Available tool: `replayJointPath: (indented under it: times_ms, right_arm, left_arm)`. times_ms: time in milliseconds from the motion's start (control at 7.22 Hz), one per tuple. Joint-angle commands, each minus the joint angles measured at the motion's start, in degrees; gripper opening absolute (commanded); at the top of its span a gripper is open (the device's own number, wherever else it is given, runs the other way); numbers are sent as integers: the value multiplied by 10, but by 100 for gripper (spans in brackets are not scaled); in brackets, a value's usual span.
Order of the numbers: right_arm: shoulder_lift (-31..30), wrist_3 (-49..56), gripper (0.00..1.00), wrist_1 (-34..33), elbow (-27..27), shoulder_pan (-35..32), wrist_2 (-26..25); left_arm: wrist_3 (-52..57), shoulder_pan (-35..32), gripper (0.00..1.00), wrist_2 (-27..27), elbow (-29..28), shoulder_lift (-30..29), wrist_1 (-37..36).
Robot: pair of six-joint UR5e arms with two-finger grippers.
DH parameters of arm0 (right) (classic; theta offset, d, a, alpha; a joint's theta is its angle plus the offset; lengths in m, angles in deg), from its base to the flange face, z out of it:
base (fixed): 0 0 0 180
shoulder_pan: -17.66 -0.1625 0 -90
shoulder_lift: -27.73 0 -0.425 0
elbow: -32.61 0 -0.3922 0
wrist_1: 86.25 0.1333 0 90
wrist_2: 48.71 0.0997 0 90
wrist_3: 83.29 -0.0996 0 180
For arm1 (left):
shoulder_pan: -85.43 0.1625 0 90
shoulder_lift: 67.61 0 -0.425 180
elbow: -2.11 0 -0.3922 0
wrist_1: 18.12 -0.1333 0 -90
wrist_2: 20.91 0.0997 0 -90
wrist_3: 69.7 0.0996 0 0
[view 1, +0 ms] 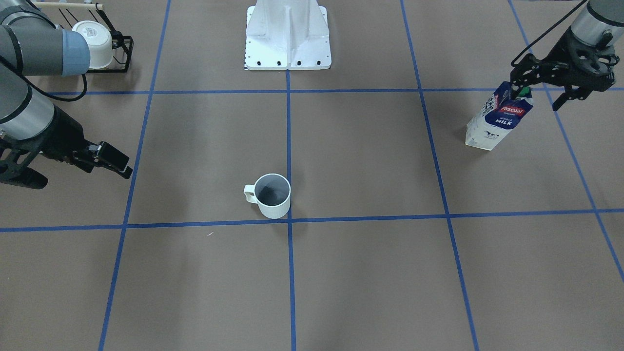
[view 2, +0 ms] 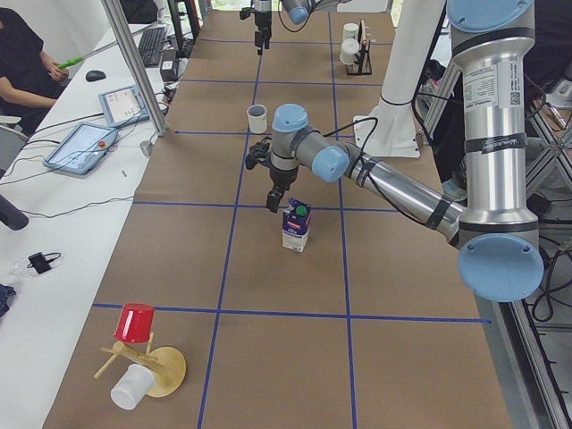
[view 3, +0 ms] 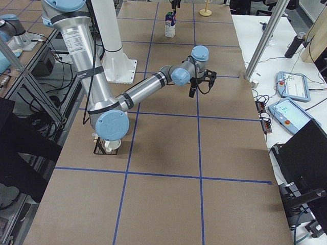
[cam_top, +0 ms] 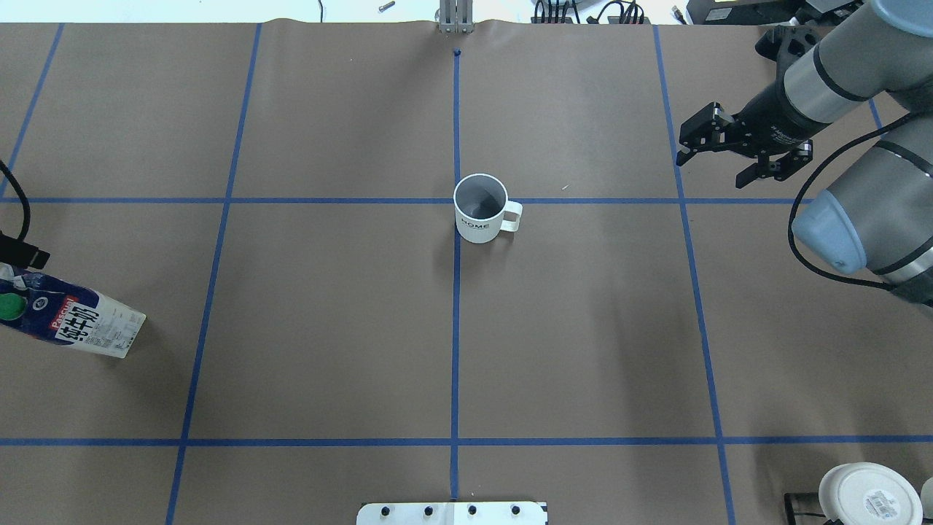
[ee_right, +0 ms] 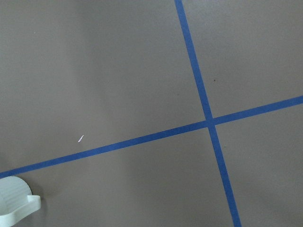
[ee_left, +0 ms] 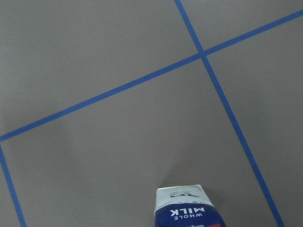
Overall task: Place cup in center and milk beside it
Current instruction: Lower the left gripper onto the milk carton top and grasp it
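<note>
The cup (view 1: 272, 195), a white mug with a grey inside, stands upright by the central blue tape crossing; it also shows in the overhead view (cam_top: 481, 208), and its edge in the right wrist view (ee_right: 13, 207). My right gripper (cam_top: 713, 169) is open and empty, well off to the cup's side. The milk (view 1: 498, 118), a blue and white carton with a green cap, stands at the table's left end (cam_top: 76, 322). My left gripper (view 1: 535, 93) is open at the carton's top; I cannot tell whether it touches. The left wrist view shows the carton's lower part (ee_left: 187, 210).
A black wire rack (view 1: 122, 51) with another white mug (view 1: 95, 43) stands near the robot's base (view 1: 287, 41) on the right arm's side. A wooden stand with a red cup (view 2: 136, 323) is at the left end. Blue tape lines grid the brown table.
</note>
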Motion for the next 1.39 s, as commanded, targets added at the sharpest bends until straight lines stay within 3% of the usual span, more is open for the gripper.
replayJointPath:
  times_ms: [0, 1247]
  right_arm:
    - [-2, 0, 100, 0, -1, 0, -1]
    - [2, -2, 100, 0, -7, 30, -10]
  left_arm:
    - [-8, 18, 98, 1, -6, 0, 4]
    - [-7, 50, 98, 0, -21, 1, 3]
